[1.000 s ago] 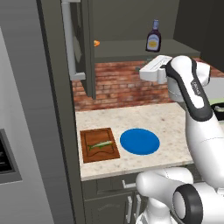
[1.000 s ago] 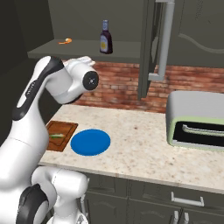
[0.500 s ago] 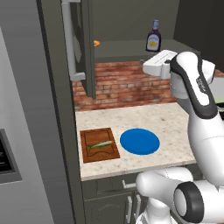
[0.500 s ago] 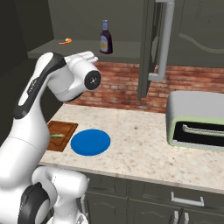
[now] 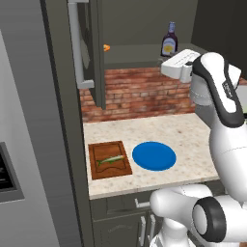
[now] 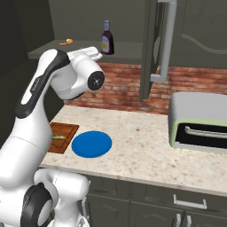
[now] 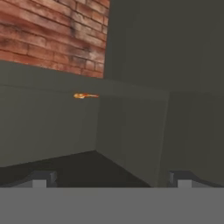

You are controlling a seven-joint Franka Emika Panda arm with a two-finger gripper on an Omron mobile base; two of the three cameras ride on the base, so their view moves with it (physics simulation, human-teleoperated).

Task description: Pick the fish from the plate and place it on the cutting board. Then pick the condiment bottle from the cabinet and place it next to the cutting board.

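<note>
gripper [image 7: 112, 179] apart | condiment bottle [image 5: 169, 41] on shelf (orange bit [image 5: 106, 47] leftward)

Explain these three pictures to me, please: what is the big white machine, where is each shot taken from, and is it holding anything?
The white machine is a robot arm on a base that can drive, in a computer-rendered kitchen. Two pictures come from cameras on that base, behind the arm to its left and right. The third comes from a camera on the hand, looking along the gripper; its two dark tips stand far apart, open and holding nothing.

On the speckled stone counter lies a reddish-brown wooden cutting board with a slender greenish fish on it. Beside it sits a flat round blue plate. A grey toaster oven stands further along.

Above, the open dark grey-green cabinet holds a small dark condiment bottle with a yellowish label and a small orange object. The hand is raised near that shelf.
</note>
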